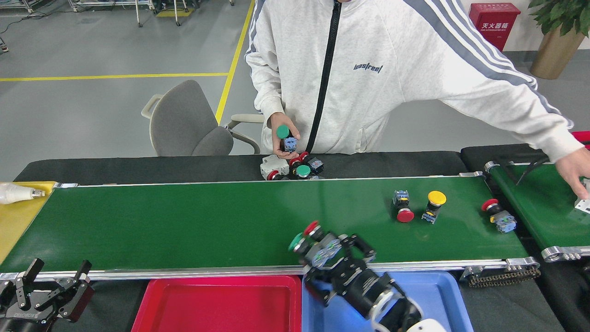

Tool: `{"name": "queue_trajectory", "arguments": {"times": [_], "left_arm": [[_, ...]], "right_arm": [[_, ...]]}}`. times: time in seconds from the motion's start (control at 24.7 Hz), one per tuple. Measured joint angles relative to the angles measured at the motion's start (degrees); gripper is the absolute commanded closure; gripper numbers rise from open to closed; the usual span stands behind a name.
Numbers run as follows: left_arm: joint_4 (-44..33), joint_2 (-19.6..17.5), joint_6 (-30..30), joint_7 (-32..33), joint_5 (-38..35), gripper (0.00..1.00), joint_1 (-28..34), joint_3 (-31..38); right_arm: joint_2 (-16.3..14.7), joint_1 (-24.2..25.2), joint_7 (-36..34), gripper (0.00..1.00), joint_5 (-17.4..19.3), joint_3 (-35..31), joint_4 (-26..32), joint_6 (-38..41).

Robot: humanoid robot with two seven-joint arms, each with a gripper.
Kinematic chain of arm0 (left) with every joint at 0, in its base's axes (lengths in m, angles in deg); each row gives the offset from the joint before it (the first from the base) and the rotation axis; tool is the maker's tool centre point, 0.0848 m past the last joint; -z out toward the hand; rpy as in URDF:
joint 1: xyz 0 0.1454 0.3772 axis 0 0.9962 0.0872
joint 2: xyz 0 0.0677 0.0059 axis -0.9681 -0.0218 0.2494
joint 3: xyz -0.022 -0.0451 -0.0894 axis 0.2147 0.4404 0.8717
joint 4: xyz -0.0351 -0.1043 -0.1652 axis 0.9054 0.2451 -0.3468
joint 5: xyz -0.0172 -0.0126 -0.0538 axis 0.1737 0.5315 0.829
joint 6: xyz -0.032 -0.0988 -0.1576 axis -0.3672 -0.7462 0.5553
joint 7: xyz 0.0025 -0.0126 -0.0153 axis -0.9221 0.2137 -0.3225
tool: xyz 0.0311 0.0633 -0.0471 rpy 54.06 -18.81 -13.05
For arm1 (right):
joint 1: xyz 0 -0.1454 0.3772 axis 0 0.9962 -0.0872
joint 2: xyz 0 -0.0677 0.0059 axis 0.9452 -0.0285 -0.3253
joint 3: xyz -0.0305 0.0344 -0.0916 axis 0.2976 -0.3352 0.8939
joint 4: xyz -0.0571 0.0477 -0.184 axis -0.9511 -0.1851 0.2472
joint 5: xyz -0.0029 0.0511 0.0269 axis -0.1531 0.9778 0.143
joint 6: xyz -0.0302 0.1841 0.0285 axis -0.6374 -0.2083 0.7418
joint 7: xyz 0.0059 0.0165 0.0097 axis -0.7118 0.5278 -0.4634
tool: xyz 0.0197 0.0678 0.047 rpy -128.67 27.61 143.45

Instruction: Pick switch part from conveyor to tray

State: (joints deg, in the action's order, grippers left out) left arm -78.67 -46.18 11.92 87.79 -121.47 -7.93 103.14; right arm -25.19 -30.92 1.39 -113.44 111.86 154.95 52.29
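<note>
The conveyor (184, 226) is the wide dark-green belt across the head view. My right gripper (325, 254) is at the belt's near rail, above the seam between the red tray (221, 304) and the blue tray (438, 295). It is shut on two switch parts side by side, a green-capped one (297, 242) and a red-capped one (312, 228). More switch parts lie on the belt to the right: a red-capped one (404, 210), a yellow-capped one (434, 203) and another red-capped one (498, 216). My left gripper (55, 273) stands open and empty at the bottom left, below the rail.
A person stands behind the belt, one hand holding a green-capped switch (284, 137) over a pile of parts (295, 169) on the black table. The other hand (576, 173) reaches over the narrow green belt (544, 207) at the right. A light bulb (16, 192) lies on the yellow surface at far left.
</note>
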Motion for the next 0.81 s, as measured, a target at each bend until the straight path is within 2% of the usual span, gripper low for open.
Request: {"name": "queue_trajectory", "arguments": {"times": [0.08, 0.24, 0.32, 0.37, 0.49, 0.61, 0.69, 0.81], "left_arm": [[0.01, 0.00, 0.00, 0.00, 0.00, 0.00, 0.00, -0.01], [0.01, 0.01, -0.01, 0.00, 0.00, 0.00, 0.00, 0.07], [0.02, 0.01, -0.01, 0.00, 0.00, 0.00, 0.00, 0.29], [0.05, 0.01, -0.01, 0.00, 0.00, 0.00, 0.01, 0.38], [0.11, 0.01, -0.01, 0.00, 0.00, 0.00, 0.01, 0.53], [0.11, 0.01, -0.01, 0.00, 0.00, 0.00, 0.01, 0.54], [0.12, 0.01, -0.01, 0.00, 0.00, 0.00, 0.01, 0.54], [0.12, 0.01, -0.01, 0.00, 0.00, 0.00, -0.04, 0.51]], "right_arm": [[0.20, 0.16, -0.95, 0.01, -0.10, 2.56, 0.06, 0.29], [0.19, 0.41, -1.46, 0.01, 0.04, 3.13, 0.57, 0.52], [0.18, 2.66, -1.51, 0.02, 0.61, 0.89, 2.84, -0.28], [0.18, 5.49, -1.52, 0.03, 0.95, -2.28, 4.61, -1.70], [0.45, 15.64, -1.53, 0.03, 1.14, -12.14, 9.96, -12.30], [1.01, 22.43, -3.40, 0.02, 1.40, -17.22, 14.48, -26.42], [1.01, 24.41, -4.43, 0.02, 2.27, -20.42, 15.15, -31.46], [0.99, 22.83, -5.08, 0.02, 3.55, -22.66, 14.74, -34.18]]}}
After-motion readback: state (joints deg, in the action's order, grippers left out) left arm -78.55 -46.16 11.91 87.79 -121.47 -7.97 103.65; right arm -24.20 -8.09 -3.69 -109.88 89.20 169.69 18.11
